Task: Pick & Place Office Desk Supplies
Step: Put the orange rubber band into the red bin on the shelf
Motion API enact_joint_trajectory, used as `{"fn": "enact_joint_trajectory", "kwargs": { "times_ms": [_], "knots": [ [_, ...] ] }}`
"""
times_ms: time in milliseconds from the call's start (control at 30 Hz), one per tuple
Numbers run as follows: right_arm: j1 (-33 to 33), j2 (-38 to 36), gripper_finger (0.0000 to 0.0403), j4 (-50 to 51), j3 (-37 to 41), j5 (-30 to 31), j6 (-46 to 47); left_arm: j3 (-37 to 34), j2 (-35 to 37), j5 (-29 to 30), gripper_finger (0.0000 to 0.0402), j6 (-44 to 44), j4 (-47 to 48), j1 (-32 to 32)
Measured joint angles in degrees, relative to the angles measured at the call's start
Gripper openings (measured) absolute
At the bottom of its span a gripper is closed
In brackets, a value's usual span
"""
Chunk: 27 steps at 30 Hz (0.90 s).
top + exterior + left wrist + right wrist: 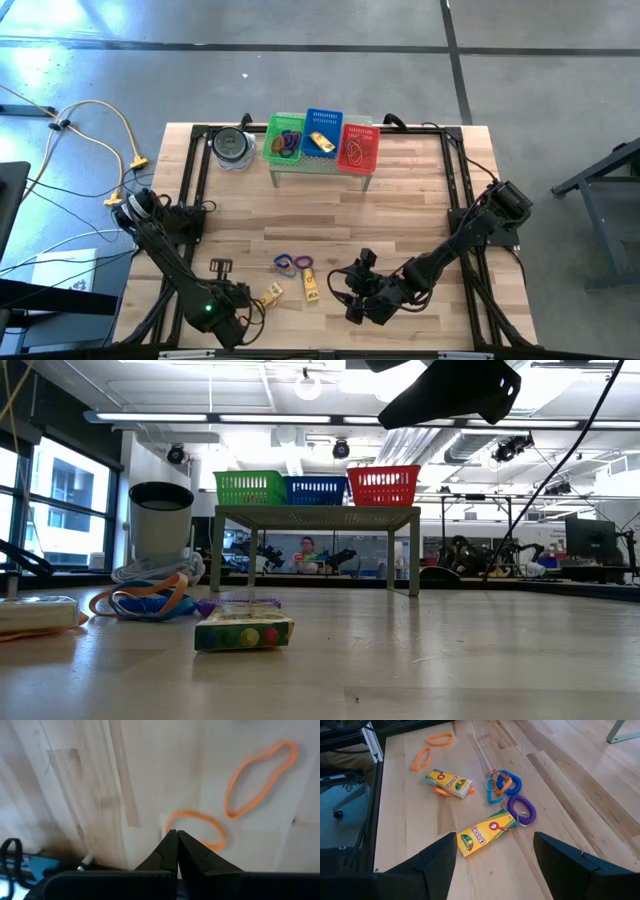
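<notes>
Two orange band loops (260, 777) (200, 827) lie flat on the wooden table near its front left. My left gripper (173, 836) (228, 310) points straight down above the nearer loop's end, shut, with nothing between its fingers. Two yellow crayon boxes (485, 832) (449, 782) lie flat near the front middle; the second rests on an orange strip. A blue coil loop (502, 782) and a purple coil loop (521, 807) lie beside them. My right gripper (492, 870) (355, 290) hangs open, slanting down, just short of the nearer crayon box.
At the far edge a small green table (320, 168) carries a green basket (285, 140), a blue basket (322, 130) and a red basket (358, 145), each with items inside. A round grey tin (232, 145) stands to their left. Bare wood lies between baskets and supplies.
</notes>
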<state>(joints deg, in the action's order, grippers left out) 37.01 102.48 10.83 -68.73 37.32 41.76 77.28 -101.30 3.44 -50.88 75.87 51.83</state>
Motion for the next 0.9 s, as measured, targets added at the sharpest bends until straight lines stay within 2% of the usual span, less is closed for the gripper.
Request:
{"fn": "enact_joint_trajectory", "kwargs": {
  "times_ms": [133,267,433,667,900],
  "knots": [
    [0.00,0.00,0.0252,0.00,-0.02,0.02,0.02,-0.02,0.00,1.22,0.0002,-0.01,0.12,-0.02],
    [0.03,0.00,0.0252,0.00,0.00,0.00,0.33,-0.04,0.00,1.36,0.0022,-0.45,0.15,-0.02],
    [0.11,0.00,0.0252,0.00,0.00,-0.51,0.39,-0.04,0.00,2.16,0.0074,-3.49,0.16,-0.02],
    [0.09,0.13,0.0252,0.01,-0.01,-0.83,0.23,-0.07,0.00,6.08,0.0154,-1.89,0.16,0.19],
    [0.09,0.17,0.0252,0.00,0.00,-1.29,0.22,-1.82,-0.02,6.66,0.0166,3.42,-0.53,0.41]
  ]
}}
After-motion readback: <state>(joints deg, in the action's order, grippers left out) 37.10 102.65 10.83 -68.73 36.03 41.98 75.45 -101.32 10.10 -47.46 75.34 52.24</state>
